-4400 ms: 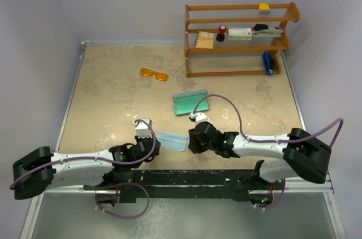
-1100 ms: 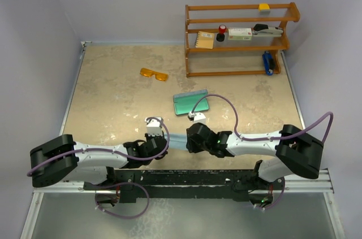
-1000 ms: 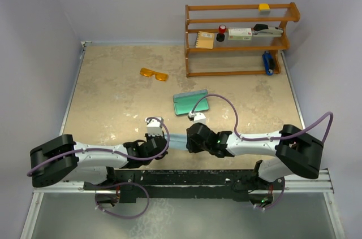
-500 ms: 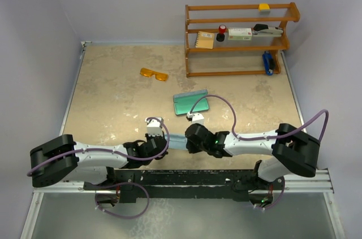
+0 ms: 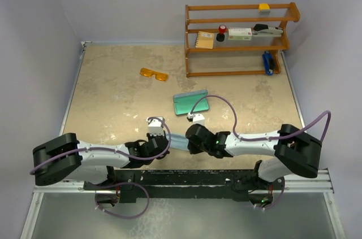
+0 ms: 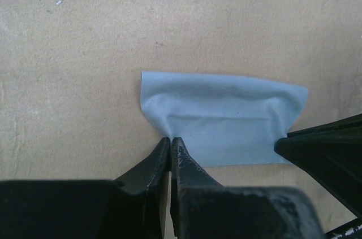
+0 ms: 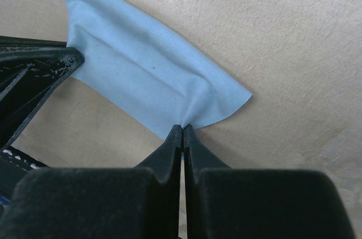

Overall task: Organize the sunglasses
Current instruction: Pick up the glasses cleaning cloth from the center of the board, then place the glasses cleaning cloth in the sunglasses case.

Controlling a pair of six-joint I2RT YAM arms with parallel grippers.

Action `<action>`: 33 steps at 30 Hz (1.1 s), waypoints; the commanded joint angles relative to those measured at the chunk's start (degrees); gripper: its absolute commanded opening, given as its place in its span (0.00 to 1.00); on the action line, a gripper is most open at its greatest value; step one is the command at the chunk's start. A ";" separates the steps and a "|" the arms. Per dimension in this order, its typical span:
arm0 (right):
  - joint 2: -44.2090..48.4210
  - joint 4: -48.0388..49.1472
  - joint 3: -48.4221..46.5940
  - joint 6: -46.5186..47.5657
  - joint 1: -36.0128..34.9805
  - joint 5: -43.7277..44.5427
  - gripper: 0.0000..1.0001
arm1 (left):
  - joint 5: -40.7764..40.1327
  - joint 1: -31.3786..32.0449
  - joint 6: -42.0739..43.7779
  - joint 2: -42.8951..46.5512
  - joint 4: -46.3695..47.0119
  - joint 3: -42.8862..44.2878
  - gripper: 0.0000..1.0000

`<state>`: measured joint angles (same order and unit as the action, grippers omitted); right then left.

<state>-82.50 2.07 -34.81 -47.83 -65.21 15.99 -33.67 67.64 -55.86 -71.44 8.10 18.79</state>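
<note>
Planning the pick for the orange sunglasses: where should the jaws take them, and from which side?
Probably at the bridge, mid-frame, coming straight down: the sunglasses lie flat on the table and their long axis runs diagonally, so set the jaws across it. Whether the temples are folded is too small to tell.

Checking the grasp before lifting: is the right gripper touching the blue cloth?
Touching. The right wrist view shows the right gripper pinching the blue cloth at its near edge, with the fabric puckered at the closed fingertips.
</note>
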 commanded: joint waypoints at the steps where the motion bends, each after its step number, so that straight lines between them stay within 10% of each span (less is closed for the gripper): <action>1: 3.10 -4.13 -2.73 2.23 -0.13 2.39 0.00 | -0.33 0.39 1.84 -2.09 0.79 3.21 0.00; 33: 5.42 -9.63 -13.53 18.60 16.69 -1.18 0.00 | -10.08 -2.64 9.27 -10.86 -0.19 20.99 0.00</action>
<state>-75.46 -7.49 -44.36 -32.73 -49.89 16.29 -40.10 66.43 -48.38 -81.36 6.92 36.82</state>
